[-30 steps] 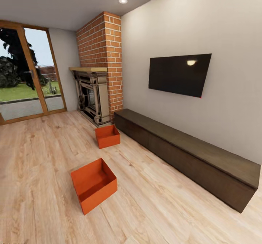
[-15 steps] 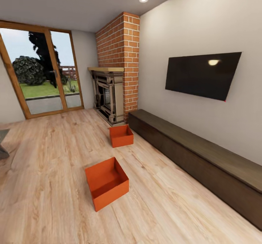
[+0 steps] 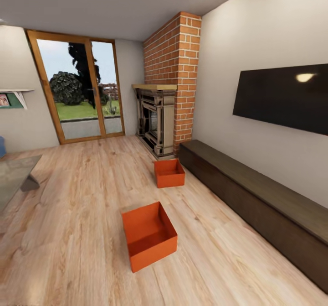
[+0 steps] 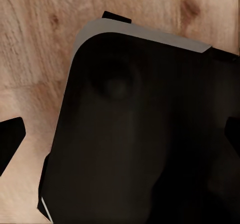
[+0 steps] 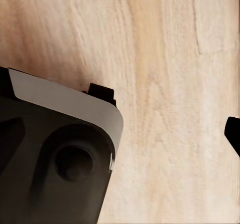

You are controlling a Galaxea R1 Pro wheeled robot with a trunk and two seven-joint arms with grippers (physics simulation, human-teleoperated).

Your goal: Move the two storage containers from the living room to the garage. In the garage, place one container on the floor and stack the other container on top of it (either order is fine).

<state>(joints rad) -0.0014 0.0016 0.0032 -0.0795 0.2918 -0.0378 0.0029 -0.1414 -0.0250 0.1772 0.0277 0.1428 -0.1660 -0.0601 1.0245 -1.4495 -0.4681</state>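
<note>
Containers were seen on the wood plank floor (image 3: pixel 82 233) — the nearer container (image 3: pixel 149 235) lay ahead, slightly left of centre, the farther container (image 3: pixel 169 173) beyond it beside the low cabinet (image 3: pixel 255 196). The tools were both open and empty.

body: black rounded housing (image 4: pixel 145 134) | pale grey edge band | round recess (image 5: pixel 74 163) | black tips at frame edges

The two orange-red rectangular bins, near (image 3: pixel 149 234) and far (image 3: pixel 169 173), look smooth, matt plastic. The light plank floor (image 3: pixel 82 205) shows grained wood, the chimney (image 3: pixel 175 69) rough red brick, the long dark cabinet (image 3: pixel 259 201) matt wood.
</note>
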